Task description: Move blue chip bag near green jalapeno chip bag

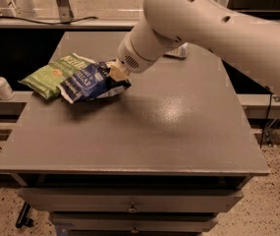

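The gripper (116, 73) sits over the back-left part of the table (179, 136), its fingers opening at the right end of the blue chip bag (89, 82). That bag overlaps the green jalapeno chip bag (50, 75), which lies by the table's left edge; open grey tabletop spreads to the right and front

Gripper (116, 73) releases right end of blue chip bag (88, 82), touching jalapeno chip bag (48, 75) (left), on table (154, 132).

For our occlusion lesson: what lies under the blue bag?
The table and, seemingly, an edge of the green bag. The gripper, releasing the blue bag at its right end, hides the rest.
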`<state>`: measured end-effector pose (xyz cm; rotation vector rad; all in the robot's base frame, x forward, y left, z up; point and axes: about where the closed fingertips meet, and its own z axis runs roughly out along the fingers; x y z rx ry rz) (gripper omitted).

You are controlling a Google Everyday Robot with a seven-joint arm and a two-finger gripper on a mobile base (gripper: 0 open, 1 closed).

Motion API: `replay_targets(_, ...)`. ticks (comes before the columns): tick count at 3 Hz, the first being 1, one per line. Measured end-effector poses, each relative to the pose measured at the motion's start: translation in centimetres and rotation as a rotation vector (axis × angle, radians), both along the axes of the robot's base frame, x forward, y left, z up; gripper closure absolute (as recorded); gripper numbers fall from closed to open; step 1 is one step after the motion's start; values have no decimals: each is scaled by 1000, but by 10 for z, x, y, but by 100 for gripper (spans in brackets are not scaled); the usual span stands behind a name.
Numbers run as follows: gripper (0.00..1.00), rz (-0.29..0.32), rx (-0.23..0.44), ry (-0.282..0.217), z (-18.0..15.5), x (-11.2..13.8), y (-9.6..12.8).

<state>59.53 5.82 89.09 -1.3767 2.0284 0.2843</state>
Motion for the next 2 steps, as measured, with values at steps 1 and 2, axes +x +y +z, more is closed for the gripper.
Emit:
replay_targets(1,36,6,10,8,-2,-1,-7)
replay_targets(2,13,12,15,19,-4,-4,-8)
